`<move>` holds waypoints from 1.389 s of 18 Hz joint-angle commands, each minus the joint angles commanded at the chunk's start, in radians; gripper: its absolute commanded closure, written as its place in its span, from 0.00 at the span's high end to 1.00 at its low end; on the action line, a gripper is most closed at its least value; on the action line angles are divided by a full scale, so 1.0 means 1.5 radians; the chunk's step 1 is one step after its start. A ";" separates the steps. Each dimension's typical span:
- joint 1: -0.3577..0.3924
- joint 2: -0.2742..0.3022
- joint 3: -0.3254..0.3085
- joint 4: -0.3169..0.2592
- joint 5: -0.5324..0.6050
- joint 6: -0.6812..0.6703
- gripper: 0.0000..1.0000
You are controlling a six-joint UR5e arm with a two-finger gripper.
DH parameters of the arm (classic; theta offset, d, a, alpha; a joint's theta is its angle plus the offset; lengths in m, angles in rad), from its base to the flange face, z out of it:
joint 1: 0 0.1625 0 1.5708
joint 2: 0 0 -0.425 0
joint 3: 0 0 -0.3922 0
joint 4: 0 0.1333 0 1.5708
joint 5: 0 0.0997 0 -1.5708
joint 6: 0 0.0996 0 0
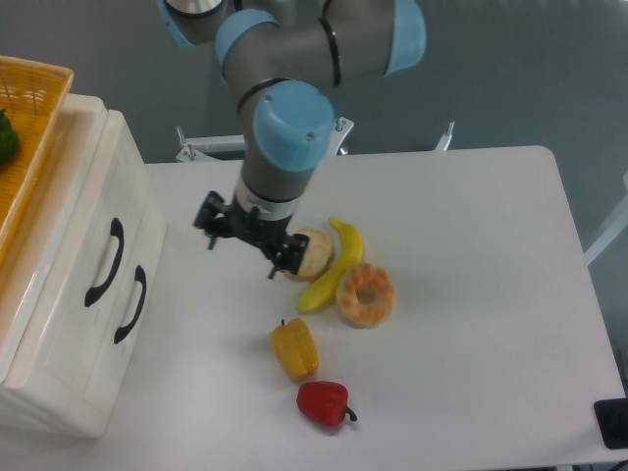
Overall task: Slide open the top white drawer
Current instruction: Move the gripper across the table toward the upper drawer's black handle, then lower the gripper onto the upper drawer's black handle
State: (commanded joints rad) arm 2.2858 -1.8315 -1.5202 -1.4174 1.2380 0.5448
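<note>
A: Any writing, labels or numbers you can read?

B: None. A small white sticker with a red mark sits on the robot's base column at the top centre of the frame, but it is too small to read.

A: Anything on the objects at the left edge or lower centre?

B: No print shows there.
</note>
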 joint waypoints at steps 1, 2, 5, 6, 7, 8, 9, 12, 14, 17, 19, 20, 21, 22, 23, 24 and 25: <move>-0.005 0.000 0.000 0.000 -0.001 -0.021 1.00; -0.007 -0.004 0.002 0.000 -0.007 -0.035 1.00; -0.012 -0.015 0.009 -0.020 -0.041 -0.043 1.00; -0.013 -0.016 0.010 -0.029 -0.048 -0.044 1.00; -0.014 -0.018 0.010 -0.036 -0.060 -0.044 1.00; -0.013 -0.019 0.010 -0.039 -0.073 -0.044 1.00; -0.013 -0.019 0.010 -0.040 -0.081 -0.044 1.00; -0.014 -0.024 0.011 -0.044 -0.097 -0.063 1.00; -0.023 -0.025 0.011 -0.045 -0.099 -0.072 1.00; -0.027 -0.026 0.011 -0.046 -0.102 -0.072 1.00; -0.036 -0.028 0.010 -0.046 -0.102 -0.073 1.00; -0.037 -0.029 0.008 -0.046 -0.102 -0.076 1.00; -0.038 -0.030 0.006 -0.045 -0.102 -0.077 1.00; -0.038 -0.030 0.006 -0.045 -0.103 -0.080 1.00; -0.038 -0.031 0.006 -0.044 -0.104 -0.085 1.00; -0.041 -0.032 0.006 -0.044 -0.107 -0.087 1.00; -0.041 -0.032 0.007 -0.044 -0.107 -0.087 1.00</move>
State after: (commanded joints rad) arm 2.2243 -1.8791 -1.5095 -1.4834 1.0769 0.4142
